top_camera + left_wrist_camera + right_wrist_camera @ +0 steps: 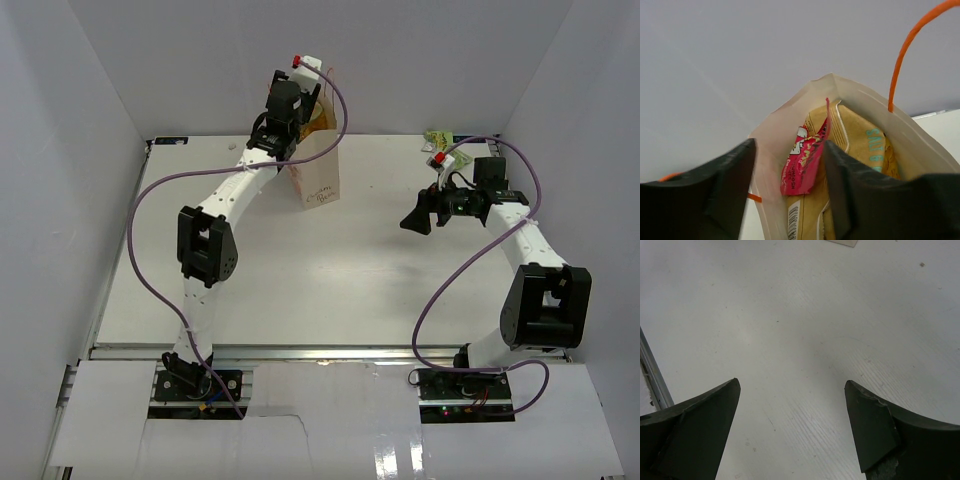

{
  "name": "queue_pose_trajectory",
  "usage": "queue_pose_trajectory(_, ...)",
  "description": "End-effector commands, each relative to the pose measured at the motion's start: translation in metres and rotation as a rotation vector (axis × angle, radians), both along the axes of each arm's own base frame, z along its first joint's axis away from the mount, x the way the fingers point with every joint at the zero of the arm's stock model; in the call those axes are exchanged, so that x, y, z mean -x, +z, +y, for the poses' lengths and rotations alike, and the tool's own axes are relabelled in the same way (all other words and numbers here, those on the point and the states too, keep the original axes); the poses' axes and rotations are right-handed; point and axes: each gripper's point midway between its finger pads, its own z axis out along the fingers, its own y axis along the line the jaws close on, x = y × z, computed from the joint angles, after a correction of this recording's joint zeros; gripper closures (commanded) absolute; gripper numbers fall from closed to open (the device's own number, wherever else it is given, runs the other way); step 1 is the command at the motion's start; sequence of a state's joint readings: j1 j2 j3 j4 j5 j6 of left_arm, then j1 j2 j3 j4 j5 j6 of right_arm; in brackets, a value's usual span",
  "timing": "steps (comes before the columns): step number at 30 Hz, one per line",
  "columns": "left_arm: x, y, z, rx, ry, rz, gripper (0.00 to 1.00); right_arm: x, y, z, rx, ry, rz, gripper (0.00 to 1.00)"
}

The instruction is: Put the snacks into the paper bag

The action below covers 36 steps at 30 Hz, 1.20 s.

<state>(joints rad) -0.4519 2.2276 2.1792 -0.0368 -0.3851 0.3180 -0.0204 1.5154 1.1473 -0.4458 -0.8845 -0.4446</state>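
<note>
- Cream paper: the paper bag [771, 145] stood upright on the table, mouth open, directly under the left gripper [789, 146].
- A pink packet [802, 165] stood on edge inside the bag's mouth, in line with the gap between that gripper's fingers [730, 180]. Could not tell whether it brushed the finger on the view's right side.
- A tan-yellow chip bag [860, 145] with teal lettering sat inside the bag just behind the pink packet, its lower part hidden by the same finger.
- One thin orange handle [900, 55] arched above the rim, off to the side of the fingers.
- The left gripper's jaws were spread apart and gripped nothing.
- The right gripper [791, 384] hung well apart from the bag, out toward the right half of the table [800, 315]. Its jaws were spread wide with only bare white surface between and below them.
- A small greenish packet [438, 137] lay beyond the right gripper, near the table's far edge by the back wall.
</note>
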Motion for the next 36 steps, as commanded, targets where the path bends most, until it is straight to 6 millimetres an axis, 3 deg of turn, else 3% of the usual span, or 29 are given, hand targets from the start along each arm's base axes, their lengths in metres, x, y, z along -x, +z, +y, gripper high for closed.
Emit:
queue_pose_trajectory(1, 0.029, 0.09, 0.014, 0.074, 0.001, -0.138, 0.3, -0.013, 0.012, -0.006, 0.014, -0.031, -0.039, 0.09)
queue_pose_trajectory(7, 0.041, 0.108, 0.019, 0.105, 0.001, -0.153, 0.19, -0.023, 0.013, -0.011, 0.039, -0.066, -0.041, 0.09)
queue_pose_trajectory(14, 0.066, 0.157, 0.022, 0.202, -0.039, -0.207, 0.18, -0.047, 0.023, -0.02, 0.07, -0.138, -0.053, 0.1)
queue_pose_trajectory(17, 0.075, 0.163, 0.022, 0.228, -0.061, -0.204, 0.18, -0.053, 0.026, -0.019, 0.057, -0.145, -0.041, 0.1)
queue_pose_trajectory(20, 0.075, 0.154, 0.009, 0.242, -0.12, -0.175, 0.2, -0.056, 0.028, -0.017, 0.036, -0.148, -0.024, 0.1)
queue_pose_trajectory(28, 0.048, 0.107, -0.027, 0.245, -0.229, -0.091, 0.28, -0.052, 0.023, -0.016, 0.031, -0.154, 0.003, 0.11)
queue_pose_trajectory(30, 0.043, 0.103, -0.031, 0.24, -0.242, -0.089, 0.29, -0.048, 0.02, -0.017, 0.036, -0.157, 0.006, 0.1)
queue_pose_trajectory(36, 0.025, 0.063, -0.034, 0.213, -0.228, -0.027, 0.31, -0.042, 0.015, -0.02, 0.034, -0.16, 0.018, 0.11)
